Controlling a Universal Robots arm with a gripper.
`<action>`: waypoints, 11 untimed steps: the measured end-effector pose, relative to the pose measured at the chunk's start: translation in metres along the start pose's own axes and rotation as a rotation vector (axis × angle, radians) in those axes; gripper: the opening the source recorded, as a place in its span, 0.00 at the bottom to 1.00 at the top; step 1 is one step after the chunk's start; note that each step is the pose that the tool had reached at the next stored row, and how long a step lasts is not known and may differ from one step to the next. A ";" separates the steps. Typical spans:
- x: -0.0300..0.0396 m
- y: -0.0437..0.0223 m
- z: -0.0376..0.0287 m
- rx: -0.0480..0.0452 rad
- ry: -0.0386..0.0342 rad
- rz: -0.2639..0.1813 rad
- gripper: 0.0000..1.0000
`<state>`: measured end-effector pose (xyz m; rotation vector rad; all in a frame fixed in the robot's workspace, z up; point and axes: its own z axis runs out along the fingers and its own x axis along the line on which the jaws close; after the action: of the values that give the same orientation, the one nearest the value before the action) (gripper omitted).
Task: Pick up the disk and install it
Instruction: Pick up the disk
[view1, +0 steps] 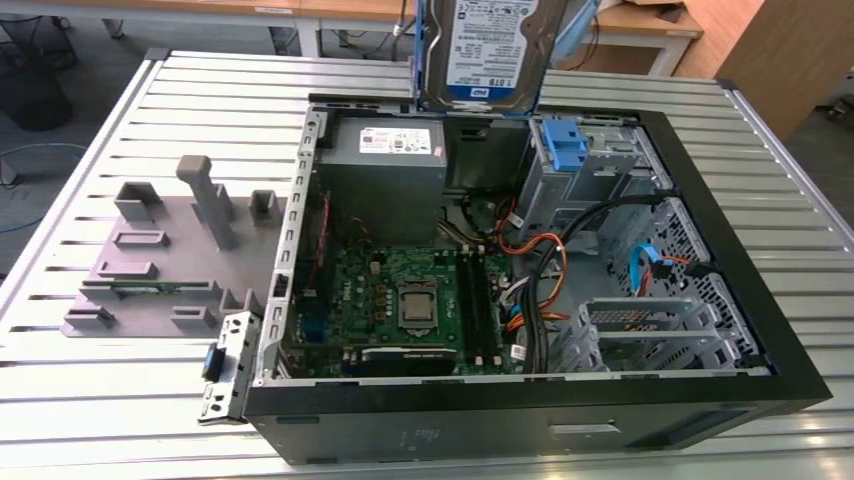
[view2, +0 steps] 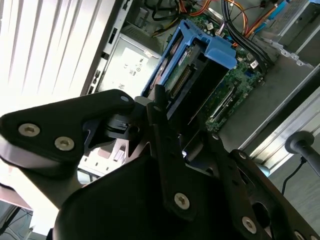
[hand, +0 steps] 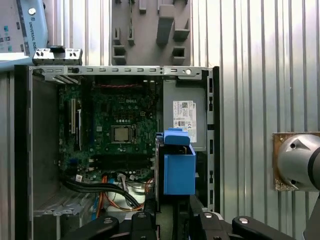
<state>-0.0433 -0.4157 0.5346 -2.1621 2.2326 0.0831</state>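
Exterior view shows the disk (view1: 487, 50) upright above the far side of the open computer case (view1: 747, 330), over the space between the power supply (view1: 380, 160) and the drive cage (view1: 587, 170). In the first wrist view the gripper (hand: 172, 205) is clamped on its blue carrier. Done well, I judge, the carrier stays square to the cage and clear of the loose cables (view1: 547, 270)

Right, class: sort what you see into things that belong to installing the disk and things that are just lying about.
Belongs to the job:
- disk, held up over the case
- open computer case
- drive bay with its blue bracket

Just lying about:
- grey block tray on the table
- power supply box
- circuit board
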 end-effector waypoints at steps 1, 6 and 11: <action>0.0038 -0.0004 0.0009 0.0000 -0.0001 0.000 0.35; 0.0188 -0.0022 0.0051 0.0001 -0.0002 0.000 0.35; 0.0320 -0.0033 0.0091 0.0000 -0.0003 0.000 0.35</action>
<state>-0.0411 -0.4472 0.5235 -2.1619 2.2325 0.0833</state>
